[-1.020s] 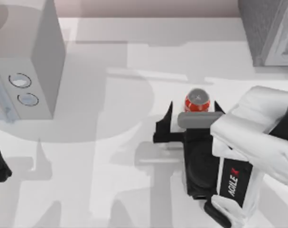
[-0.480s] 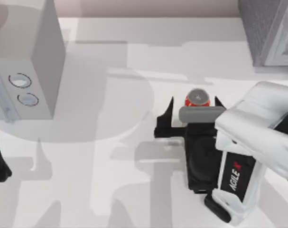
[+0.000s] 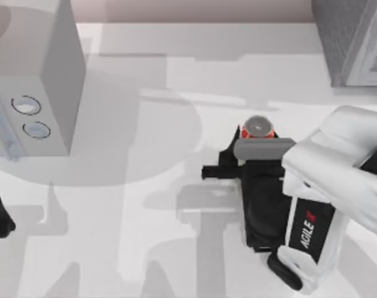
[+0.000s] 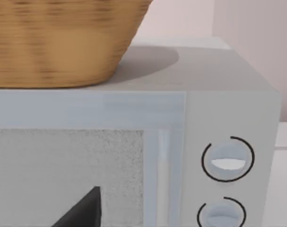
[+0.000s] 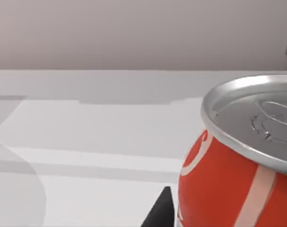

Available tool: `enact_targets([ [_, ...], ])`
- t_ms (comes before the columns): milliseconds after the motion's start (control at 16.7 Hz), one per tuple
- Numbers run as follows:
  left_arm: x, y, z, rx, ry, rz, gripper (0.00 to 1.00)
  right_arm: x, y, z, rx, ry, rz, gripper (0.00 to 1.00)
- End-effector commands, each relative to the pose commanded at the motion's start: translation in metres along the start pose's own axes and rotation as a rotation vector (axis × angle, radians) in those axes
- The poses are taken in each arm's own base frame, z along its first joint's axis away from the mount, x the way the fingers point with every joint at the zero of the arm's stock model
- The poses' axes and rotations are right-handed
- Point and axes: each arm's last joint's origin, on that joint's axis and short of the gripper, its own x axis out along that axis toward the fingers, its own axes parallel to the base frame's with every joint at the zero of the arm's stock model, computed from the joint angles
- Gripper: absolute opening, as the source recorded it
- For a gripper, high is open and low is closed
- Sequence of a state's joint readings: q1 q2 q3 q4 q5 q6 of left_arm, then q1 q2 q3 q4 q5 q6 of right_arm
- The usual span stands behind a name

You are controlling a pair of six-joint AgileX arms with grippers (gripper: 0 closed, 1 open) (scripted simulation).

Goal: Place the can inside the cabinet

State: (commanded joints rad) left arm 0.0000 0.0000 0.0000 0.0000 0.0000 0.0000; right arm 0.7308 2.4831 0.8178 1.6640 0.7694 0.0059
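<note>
Because the small red drinks can with its silver top (image 3: 259, 126) has to be lifted before it can go anywhere, we have brought our right end effector (image 3: 241, 149) in around it at the centre-right of the top view. Its dark fingers (image 3: 227, 160) look drawn in against the can's sides, so we judge the can pinched, though the wrist housing covers much of the contact. In the right wrist view the can (image 5: 238, 161) sits right up against the camera, upright, with one dark fingertip (image 5: 160, 213) beside its red wall, which fits a grip taken low on the body so the can stays vertical.

Our goal, the large dark grey speckled cabinet with its paler framed door panel (image 3: 353, 40), stands in the upper right corner of the top view, well apart from the can, across bare white tabletop (image 3: 176, 236).

Our left arm rests parked at the left edge, its wrist camera facing the smooth light-grey box with two round dials (image 4: 228, 161), topped by a woven tan basket (image 4: 63, 42); whether its end effector is spread we cannot tell.
</note>
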Motion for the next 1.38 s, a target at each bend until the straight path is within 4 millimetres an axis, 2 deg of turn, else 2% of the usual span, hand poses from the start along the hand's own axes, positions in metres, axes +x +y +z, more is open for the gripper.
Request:
enact_targets([
  [240, 0.0, 0.0, 0.0, 0.0, 0.0, 0.0, 1.0, 0.0, 0.0, 0.0, 0.0, 0.0, 0.0, 0.02],
  [300, 0.0, 0.0, 0.0, 0.0, 0.0, 0.0, 1.0, 0.0, 0.0, 0.0, 0.0, 0.0, 0.0, 0.0],
  [900, 0.0, 0.0, 0.0, 0.0, 0.0, 0.0, 1.0, 0.0, 0.001, 0.002, 0.0, 0.002, 0.001, 0.0],
  [1380, 0.0, 0.0, 0.0, 0.0, 0.0, 0.0, 1.0, 0.007, 0.006, 0.056, -0.003, 0.006, 0.004, 0.0],
])
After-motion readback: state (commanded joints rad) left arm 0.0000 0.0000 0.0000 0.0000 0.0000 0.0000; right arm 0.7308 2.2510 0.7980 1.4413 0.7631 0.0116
